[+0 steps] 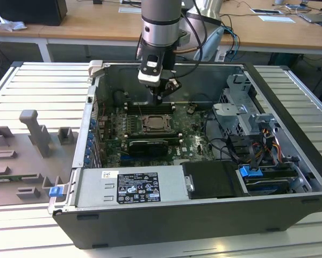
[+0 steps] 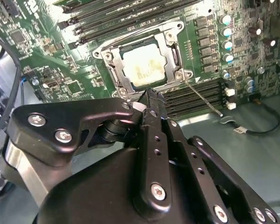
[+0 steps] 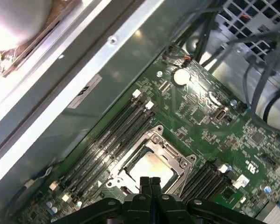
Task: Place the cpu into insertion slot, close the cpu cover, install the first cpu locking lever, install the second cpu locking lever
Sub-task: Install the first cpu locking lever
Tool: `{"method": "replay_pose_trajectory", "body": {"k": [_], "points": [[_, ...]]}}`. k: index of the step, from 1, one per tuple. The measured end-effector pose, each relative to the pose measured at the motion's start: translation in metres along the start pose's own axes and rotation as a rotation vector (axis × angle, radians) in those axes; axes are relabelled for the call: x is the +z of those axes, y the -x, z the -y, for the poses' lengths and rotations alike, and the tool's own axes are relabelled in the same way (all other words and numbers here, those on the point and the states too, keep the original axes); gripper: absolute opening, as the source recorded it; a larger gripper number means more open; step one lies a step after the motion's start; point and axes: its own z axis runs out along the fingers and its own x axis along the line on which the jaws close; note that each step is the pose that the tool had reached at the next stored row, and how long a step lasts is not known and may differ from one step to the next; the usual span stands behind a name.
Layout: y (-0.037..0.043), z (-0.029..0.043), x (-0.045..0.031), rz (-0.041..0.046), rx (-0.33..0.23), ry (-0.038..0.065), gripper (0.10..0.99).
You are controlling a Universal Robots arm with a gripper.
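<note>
Hand [image 1: 158, 99], closed tight and holding nothing, hangs just above the insertion slot [image 1: 156, 124] inside the open computer case [image 1: 150, 228]. In both wrist views the cpu [image 2: 142, 65] [image 3: 150, 164] lies in that slot, with the cpu cover [image 2: 171, 44] flat around it.

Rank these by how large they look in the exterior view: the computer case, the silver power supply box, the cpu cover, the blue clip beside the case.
1. computer case
2. power supply box
3. cpu cover
4. blue clip, smallest though it seems nearer the camera.
</note>
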Motion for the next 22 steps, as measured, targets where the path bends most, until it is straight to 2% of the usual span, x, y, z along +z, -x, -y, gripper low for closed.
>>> {"method": "replay_pose_trajectory", "body": {"k": [7,11,12,13,14,16,21,22], "points": [[0.0,0.0,0.0,-0.0055,-0.12,-0.001,0.106],[0.0,0.0,0.0,0.0037,-0.18,-0.014,0.106],[0.0,0.0,0.0,0.0086,-0.189,-0.02,0.106],[-0.0001,0.0001,0.0,0.0177,-0.197,-0.031,0.106],[-0.0001,0.0001,0.0,0.021,-0.205,-0.035,0.106],[-0.0001,0.0001,-0.0001,0.0205,-0.252,-0.035,0.106],[-0.0003,0.0,0.0,0.0188,-0.312,-0.035,0.106],[-0.0002,0.0,0.0,0.0181,-0.339,-0.035,0.106]]}}
